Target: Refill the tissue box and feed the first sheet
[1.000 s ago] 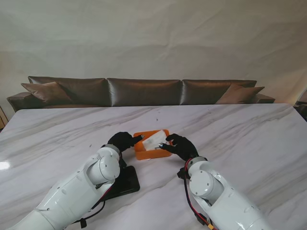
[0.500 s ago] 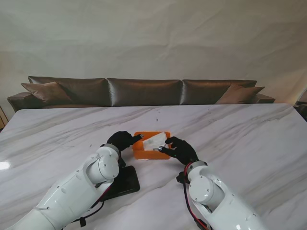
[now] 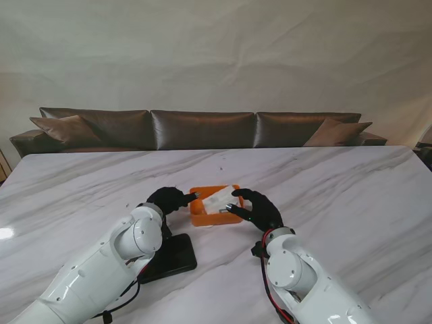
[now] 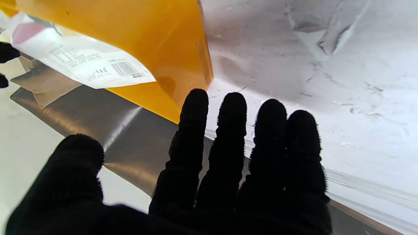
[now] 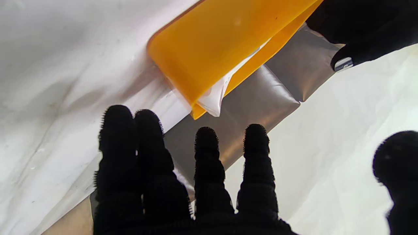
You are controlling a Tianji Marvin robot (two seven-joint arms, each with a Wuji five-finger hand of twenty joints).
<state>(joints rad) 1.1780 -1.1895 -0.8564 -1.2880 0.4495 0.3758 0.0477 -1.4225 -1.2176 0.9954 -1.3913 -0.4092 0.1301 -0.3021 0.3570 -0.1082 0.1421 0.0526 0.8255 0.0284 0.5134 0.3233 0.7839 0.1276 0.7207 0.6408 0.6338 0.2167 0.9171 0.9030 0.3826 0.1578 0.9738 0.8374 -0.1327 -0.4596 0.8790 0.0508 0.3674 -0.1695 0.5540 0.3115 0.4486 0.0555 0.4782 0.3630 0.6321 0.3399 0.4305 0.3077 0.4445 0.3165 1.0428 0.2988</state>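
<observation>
Orange tissue box [image 3: 214, 206] sits on the white marble tabletop [image 3: 351, 196], near the middle, with a white tissue pack [image 3: 220, 198] lying in its open top. Black-gloved left hand [image 3: 169, 200] is at the box's left side and the right hand [image 3: 257, 209] at its right side; both have fingers spread and grasp nothing, though whether the fingertips touch the box cannot be told. Nearer to me, beside the left arm, a flat black object [image 3: 172, 256] lies on the tabletop.
</observation>
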